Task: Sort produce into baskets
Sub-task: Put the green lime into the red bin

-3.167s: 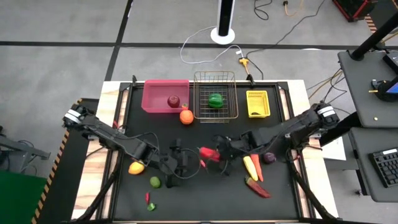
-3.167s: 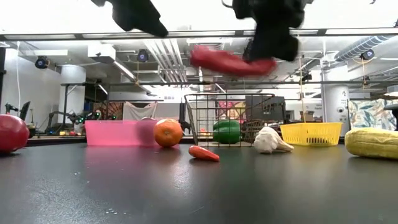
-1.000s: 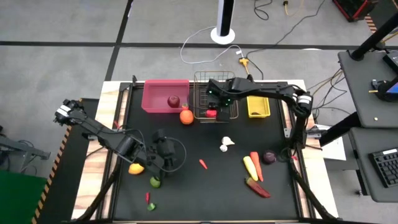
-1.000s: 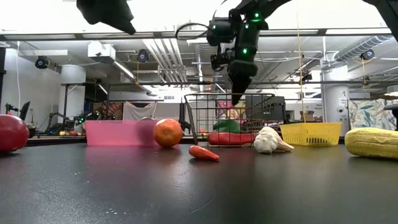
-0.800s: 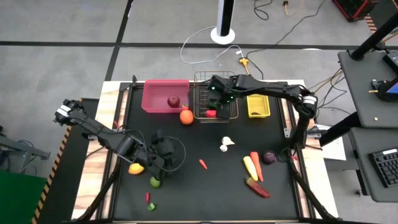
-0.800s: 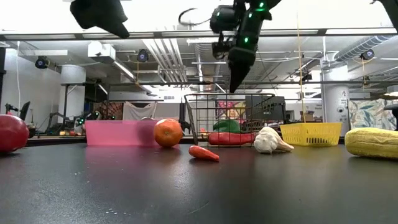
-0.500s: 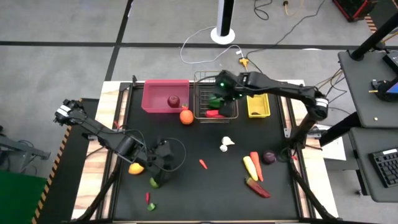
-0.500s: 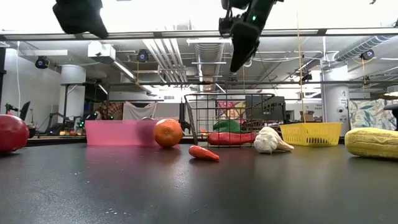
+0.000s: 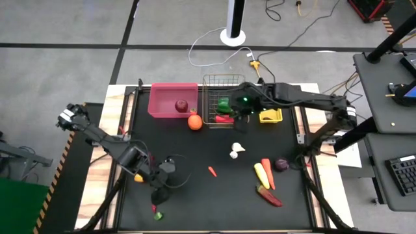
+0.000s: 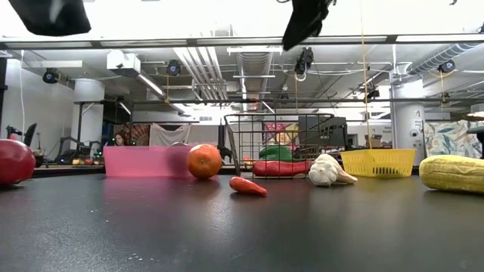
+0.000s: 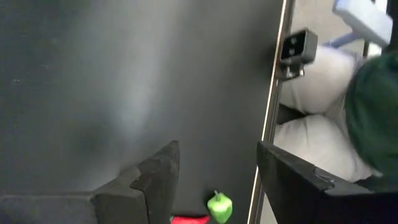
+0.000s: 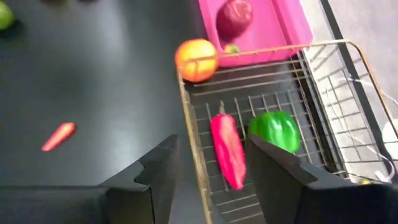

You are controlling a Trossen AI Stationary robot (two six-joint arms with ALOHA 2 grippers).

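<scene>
The wire basket [image 9: 225, 109] holds a green pepper [image 12: 275, 129] and a red chilli [image 12: 227, 149]. Beside it stand the pink bin [image 9: 166, 99], with a dark red fruit [image 12: 233, 15] inside, and the yellow bin [image 9: 270, 116]. My right gripper [image 12: 210, 146] hangs open and empty high over the wire basket's near right corner [image 9: 240, 121]. My left gripper [image 11: 216, 149] is open and empty over the table's near left part [image 9: 161, 183], above a small green piece [image 11: 219, 207]. An orange [image 9: 194, 121], garlic [image 9: 236, 151] and a small chilli [image 9: 212, 171] lie on the table.
At the near right lie a corn cob [image 9: 260, 174], a carrot [image 9: 267, 170], a purple onion [image 9: 281, 164] and a long red chilli [image 9: 270, 195]. A yellow fruit [image 9: 138, 177] sits half under my left arm. A red apple [image 10: 13, 161] shows at the low view's left.
My right gripper has risen from inside the wire basket's top and drawn toward the table's right and near edges, open and empty; the red chilli stays in the basket. My left gripper has turned and gone toward the near left, over where a lime lay.
</scene>
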